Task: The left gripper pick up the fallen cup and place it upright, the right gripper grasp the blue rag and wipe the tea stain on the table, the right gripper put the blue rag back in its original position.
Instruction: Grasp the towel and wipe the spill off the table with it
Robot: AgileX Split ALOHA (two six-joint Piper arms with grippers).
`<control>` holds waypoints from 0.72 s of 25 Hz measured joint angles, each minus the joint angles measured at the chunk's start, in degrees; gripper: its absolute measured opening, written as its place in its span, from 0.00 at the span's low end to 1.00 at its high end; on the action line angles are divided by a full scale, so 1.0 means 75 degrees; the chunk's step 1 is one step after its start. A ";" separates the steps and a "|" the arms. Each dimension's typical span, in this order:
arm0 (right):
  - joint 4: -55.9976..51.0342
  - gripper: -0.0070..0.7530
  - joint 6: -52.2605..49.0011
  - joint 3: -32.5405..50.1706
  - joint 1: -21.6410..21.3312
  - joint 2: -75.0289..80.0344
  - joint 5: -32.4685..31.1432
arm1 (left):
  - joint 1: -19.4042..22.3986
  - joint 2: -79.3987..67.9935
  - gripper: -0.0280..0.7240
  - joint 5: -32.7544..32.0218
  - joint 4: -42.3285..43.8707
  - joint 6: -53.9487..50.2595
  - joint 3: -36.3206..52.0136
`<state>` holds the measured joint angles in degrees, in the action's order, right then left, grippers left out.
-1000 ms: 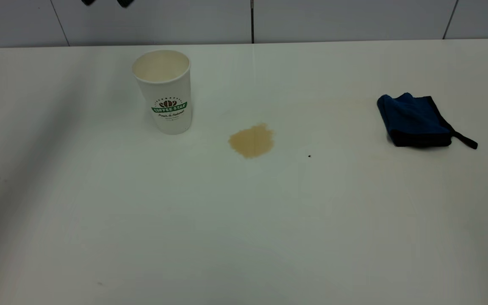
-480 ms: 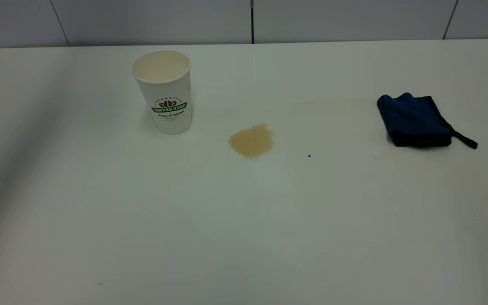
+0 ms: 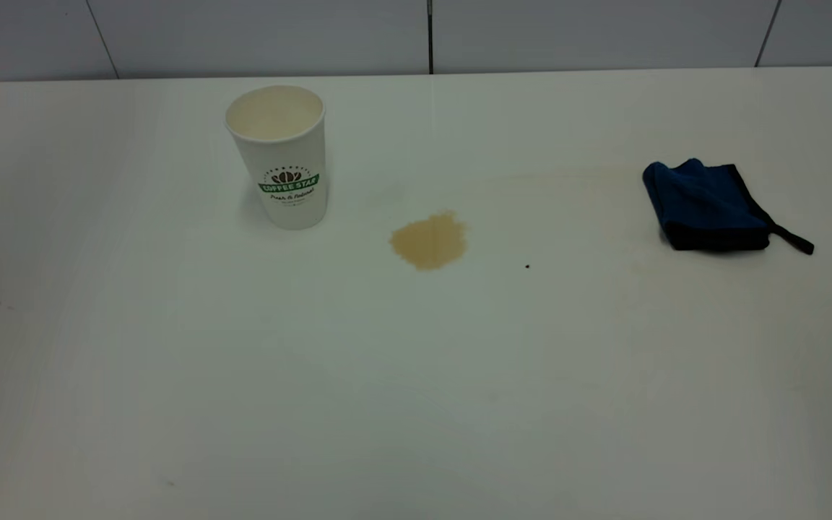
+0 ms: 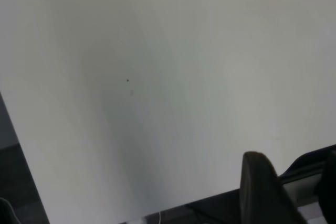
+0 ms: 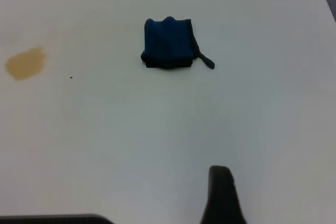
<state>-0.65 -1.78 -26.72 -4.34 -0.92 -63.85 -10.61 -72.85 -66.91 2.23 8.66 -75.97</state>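
Note:
The white paper cup with the green logo stands upright at the table's back left. To its right lies the tan tea stain, also in the right wrist view as the tea stain. The folded blue rag lies flat at the far right, its black loop pointing right; the right wrist view shows the rag well ahead of my right gripper. Only one dark finger of it shows, with bare table on both sides. My left gripper hangs open over the table's edge, holding nothing.
A tiny black speck sits right of the stain. A grey tiled wall runs behind the table. In the left wrist view the table's edge borders dark floor.
The dark gripper tips at the exterior view's top left a second ago have left the view. The shadow over the table's left side has faded. Cup, stain and rag have not moved.

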 joint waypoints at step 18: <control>0.0000 0.78 0.0000 0.0000 0.0000 0.0000 0.0000 | 0.0897 0.5612 0.41 0.0057 -0.0054 -0.0875 0.5501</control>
<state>-0.65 -1.78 -26.72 -4.34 -0.92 -63.85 -3.88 -30.76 -66.48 1.82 2.10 -34.71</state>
